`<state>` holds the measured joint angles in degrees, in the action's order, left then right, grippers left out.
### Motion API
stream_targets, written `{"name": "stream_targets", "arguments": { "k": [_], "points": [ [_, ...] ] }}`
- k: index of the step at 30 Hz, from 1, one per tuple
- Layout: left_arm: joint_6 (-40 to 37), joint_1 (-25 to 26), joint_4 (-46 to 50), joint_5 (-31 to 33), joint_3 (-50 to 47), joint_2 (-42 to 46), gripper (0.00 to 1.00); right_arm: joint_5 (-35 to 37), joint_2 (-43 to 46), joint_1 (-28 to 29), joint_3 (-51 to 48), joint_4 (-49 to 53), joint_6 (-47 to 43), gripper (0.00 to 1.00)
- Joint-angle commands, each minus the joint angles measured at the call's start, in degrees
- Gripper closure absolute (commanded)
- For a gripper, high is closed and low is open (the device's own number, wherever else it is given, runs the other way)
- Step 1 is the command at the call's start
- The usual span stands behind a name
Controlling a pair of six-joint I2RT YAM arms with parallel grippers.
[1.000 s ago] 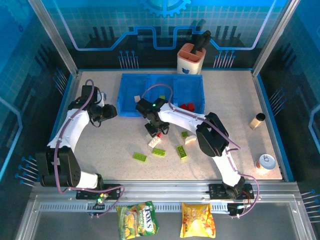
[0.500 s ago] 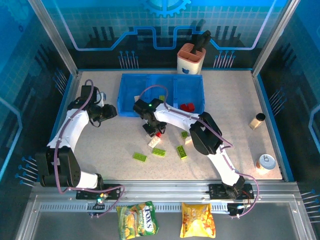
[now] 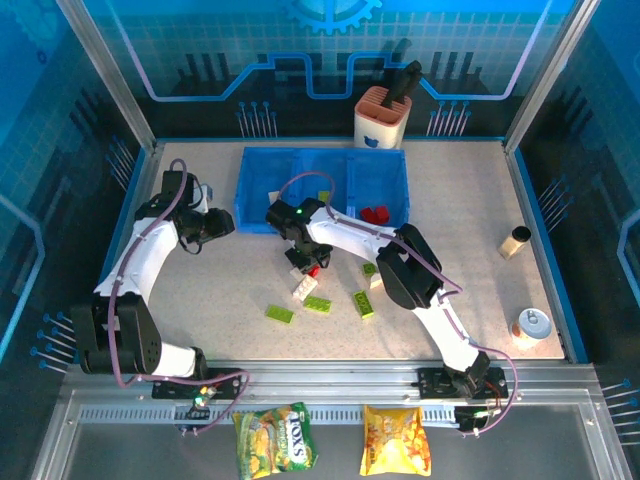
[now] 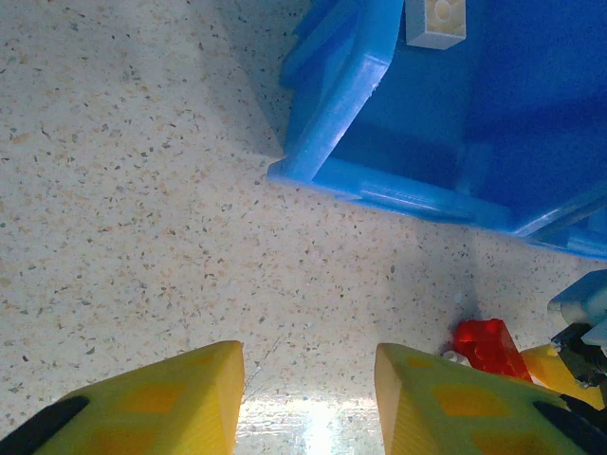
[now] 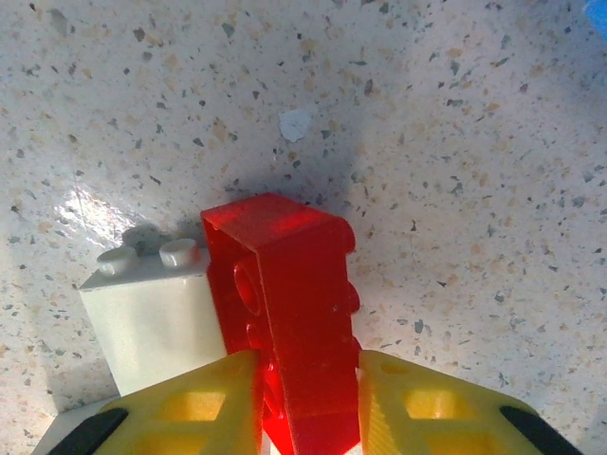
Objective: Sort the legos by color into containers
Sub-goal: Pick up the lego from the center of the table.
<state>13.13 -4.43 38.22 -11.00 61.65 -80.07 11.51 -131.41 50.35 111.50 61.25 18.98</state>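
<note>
Right pincer (image 5: pixel 310 398) is clamping a red lego (image 5: pixel 289 303) touching a white lego (image 5: pixel 152 318) on the bench (image 5: pixel 474 142); left pincer (image 4: pixel 308 398) is hovering, jaws apart and empty, beside the blue containers (image 4: pixel 360 142).

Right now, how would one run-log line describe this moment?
right gripper: shut on red lego | white lego: against it | left gripper: open, empty, beside containers

colours | red brick (image 5: pixel 285 284) | cream-white brick (image 5: pixel 152 318) | my right gripper (image 5: pixel 309 368) yellow, black patches | my left gripper (image 4: pixel 305 379) yellow, black patches too | table (image 5: pixel 474 142) beige, dark-speckled | bins (image 4: pixel 341 104) translucent blue | loose bricks (image 3: pixel 279 313) lime green | holder (image 3: pixel 380 118) orange over white | snack bags (image 3: pixel 275 440) green-yellow and yellow
</note>
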Motion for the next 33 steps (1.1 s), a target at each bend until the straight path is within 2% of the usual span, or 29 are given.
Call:
{"name": "stream_targets", "arguments": {
  "k": [1, 6, 17, 33],
  "points": [
    [-0.82, -0.76, -0.07, -1.47, -0.83, 0.54, 0.58, -0.86, -1.46, 0.2, 1.42, 1.06, -0.62, 0.71],
    [-0.83, -0.76, -0.05, -1.42, -0.83, 0.53, 0.58, -0.62, -0.61, 0.22, 1.52, 1.06, -0.35, 0.75],
    [-0.86, -0.85, 0.01, -1.29, -0.73, 0.33, 0.58, 1.44, 3.18, -0.77, -0.49, 1.68, -0.36, 0.75],
    [-0.99, -0.94, 0.02, -1.22, -0.65, 0.18, 0.58, 5.67, 17.45, -7.54, -16.16, -0.08, -0.17, 0.75]
  ]
}}
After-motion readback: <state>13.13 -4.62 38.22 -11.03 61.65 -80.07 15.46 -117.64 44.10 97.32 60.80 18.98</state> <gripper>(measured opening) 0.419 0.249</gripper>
